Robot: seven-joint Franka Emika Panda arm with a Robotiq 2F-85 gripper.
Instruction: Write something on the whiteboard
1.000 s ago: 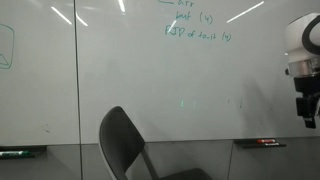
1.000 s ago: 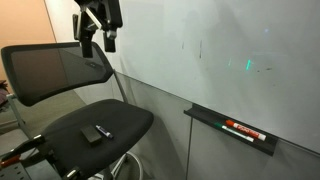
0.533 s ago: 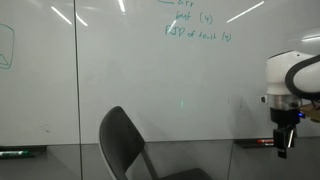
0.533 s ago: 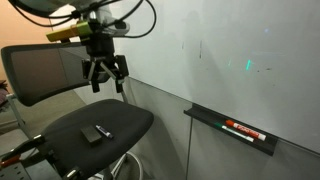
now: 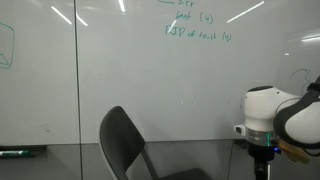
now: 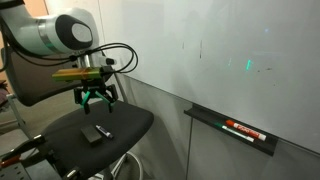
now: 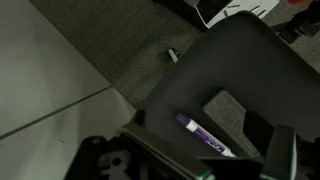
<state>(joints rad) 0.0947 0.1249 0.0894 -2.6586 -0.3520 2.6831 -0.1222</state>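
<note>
We noted the gripper [image 6: 97, 102] spread above the marker [image 7: 205, 138] on the chair seat [image 6: 128, 120], with the whiteboard [image 6: 240, 40] on the far wall behind. We judged it best to square the jaws across the barrel and descend clear of the neighbouring block [image 7: 232, 108].

Illegible green handwriting [image 5: 197, 34] on whiteboard [image 5: 140, 75]

Exterior view: faces the whiteboard [image 5: 120, 90] squarely, mid-distance, from behind the chair [image 5: 125, 145].
Exterior view: looks obliquely along the whiteboard [image 6: 230, 50], nearer, above the seat [image 6: 125, 118].
Wrist view: close, steeply downward onto the seat [image 7: 250, 70] and marker [image 7: 205, 137].
Shared: the chair.
</note>
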